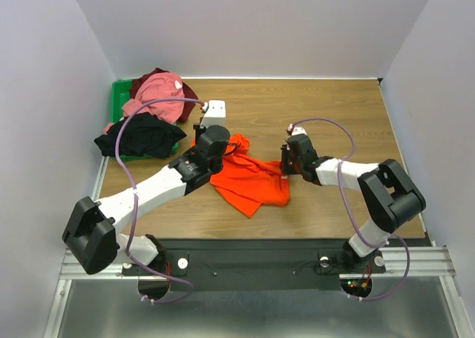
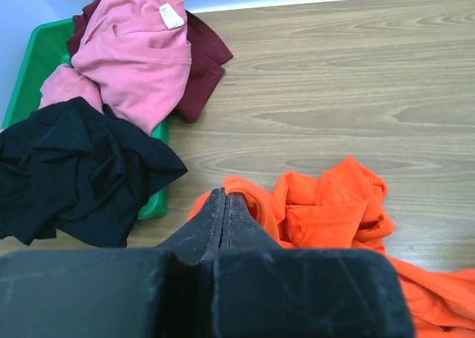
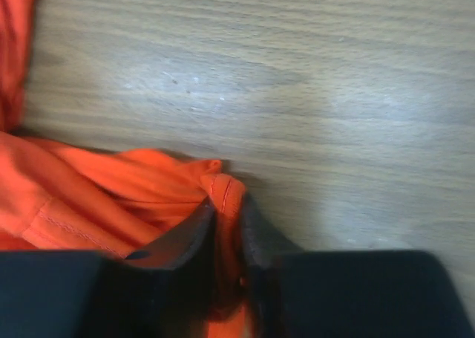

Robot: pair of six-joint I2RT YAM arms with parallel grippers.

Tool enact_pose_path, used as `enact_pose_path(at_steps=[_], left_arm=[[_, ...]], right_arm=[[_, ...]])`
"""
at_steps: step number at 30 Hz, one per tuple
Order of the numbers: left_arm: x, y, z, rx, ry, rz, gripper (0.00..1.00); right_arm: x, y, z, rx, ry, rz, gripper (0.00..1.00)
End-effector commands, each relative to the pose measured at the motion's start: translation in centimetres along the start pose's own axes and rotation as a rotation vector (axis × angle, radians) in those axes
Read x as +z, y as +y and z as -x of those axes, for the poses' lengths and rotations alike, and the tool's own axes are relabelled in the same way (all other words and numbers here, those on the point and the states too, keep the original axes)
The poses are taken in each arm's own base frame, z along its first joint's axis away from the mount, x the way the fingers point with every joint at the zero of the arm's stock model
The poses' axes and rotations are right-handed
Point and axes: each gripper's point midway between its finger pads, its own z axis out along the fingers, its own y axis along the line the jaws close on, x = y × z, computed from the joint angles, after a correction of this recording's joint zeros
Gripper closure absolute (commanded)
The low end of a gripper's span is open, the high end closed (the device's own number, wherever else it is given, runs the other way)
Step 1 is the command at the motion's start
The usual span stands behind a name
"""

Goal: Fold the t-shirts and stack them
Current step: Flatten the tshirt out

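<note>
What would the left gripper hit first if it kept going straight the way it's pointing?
The orange t-shirt: the left gripper is shut with its tips in a raised fold. Past that, probably the wooden table; depth is unclear.

The orange t-shirt (image 1: 251,180) is soft matt cloth (stitched hem visible); the table (image 1: 334,108) shows smooth wood grain, perhaps laminate; the green bin (image 2: 33,56) looks glossy plastic.
</note>
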Motion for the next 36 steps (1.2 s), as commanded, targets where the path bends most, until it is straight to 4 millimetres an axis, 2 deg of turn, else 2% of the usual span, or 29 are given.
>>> enact_pose_path(at_steps=[1, 3, 4, 5, 6, 7, 10, 11, 12, 13, 14, 15, 17, 18, 19, 20, 21, 23, 24, 27, 28, 33, 36], left_arm=[[-0.2, 0.4, 2.2, -0.09, -0.062, 0.006, 1.0], [-0.2, 0.3, 2.3, -0.09, -0.068, 0.001, 1.0], [-0.1, 0.1, 2.3, -0.091, -0.07, -0.002, 1.0], [0.1, 0.0, 2.1, -0.082, -0.067, -0.001, 1.0], [0.2, -0.1, 2.0, -0.078, -0.064, -0.001, 1.0], [0.2, -0.2, 2.0, -0.079, -0.064, -0.003, 1.0], [0.5, -0.3, 1.9, -0.076, -0.065, -0.003, 1.0], [0.6, -0.2, 1.8, -0.075, -0.064, 0.0, 1.0], [0.7, -0.2, 1.8, -0.073, -0.065, 0.006, 1.0], [1.0, 0.1, 1.5, -0.067, -0.059, 0.027, 1.0], [1.0, 0.1, 1.5, -0.067, -0.059, 0.027, 1.0], [1.3, 0.1, 1.3, -0.061, -0.053, 0.034, 1.0], [1.6, -0.2, 1.1, -0.055, -0.047, 0.028, 1.0], [1.7, -0.3, 0.9, -0.051, -0.043, 0.027, 1.0], [2.1, -0.5, 0.6, -0.042, -0.035, 0.028, 1.0], [2.2, -0.7, 0.3, -0.033, -0.029, 0.025, 1.0], [2.5, -0.9, 0.0, -0.025, -0.02, 0.025, 1.0], [2.8, -1.0, -0.2, -0.017, -0.013, 0.024, 1.0], [2.9, -1.3, -0.4, -0.011, -0.008, 0.02, 1.0], [3.0, -1.4, -0.4, -0.01, -0.002, 0.014, 1.0], [3.0, -1.5, -0.4, -0.011, -0.002, 0.008, 1.0], [3.1, -1.5, -0.6, -0.01, 0.002, 0.007, 1.0], [3.2, -1.6, -0.6, -0.009, 0.001, 0.005, 1.0]], right_arm=[[0.7, 0.3, 1.5, 0.018, -0.049, -0.004, 0.91], [0.6, 0.0, 3.3, 0.009, -0.096, -0.038, 1.0], [0.4, -0.3, 6.2, 0.014, -0.167, -0.087, 1.0], [0.2, -1.4, 7.6, 0.005, -0.194, -0.153, 1.0], [0.1, -1.6, 8.9, 0.008, -0.208, -0.159, 1.0], [-0.7, -1.6, 12.6, 0.029, -0.282, -0.183, 1.0], [-2.3, -4.6, 17.2, 0.092, -0.391, -0.309, 1.0], [-3.1, -4.9, 19.5, 0.106, -0.444, -0.336, 0.99], [-3.5, -6.4, 20.5, 0.117, -0.472, -0.416, 1.0], [-3.7, -7.2, 21.8, 0.12, -0.503, -0.478, 0.86], [-3.8, -7.2, 21.8, 0.109, -0.501, -0.481, 0.86], [-3.6, -7.0, 22.4, 0.101, -0.506, -0.481, 0.67], [-2.5, -6.5, 21.2, 0.085, -0.456, -0.442, 0.48], [-1.7, -6.0, 19.0, 0.079, -0.408, -0.41, 0.4], [-1.3, -4.8, 17.7, 0.069, -0.373, -0.344, 0.26], [-1.9, -4.2, 17.2, 0.07, -0.373, -0.322, 0.22], [-1.6, -3.7, 13.9, 0.054, -0.323, -0.322, 0.18], [-2.5, -2.9, 11.9, 0.053, -0.308, -0.299, 0.16], [-2.4, -2.6, 9.3, 0.036, -0.262, -0.28, 0.15], [-2.5, -2.4, 6.8, 0.054, -0.235, -0.246, 0.15], [-2.3, -2.8, 5.4, 0.058, -0.215, -0.246, 0.15], [-1.2, -3.9, 2.4, 0.07, -0.163, -0.276, 0.15], [-0.6, -4.4, 2.3, 0.063, -0.163, -0.301, 0.15]])
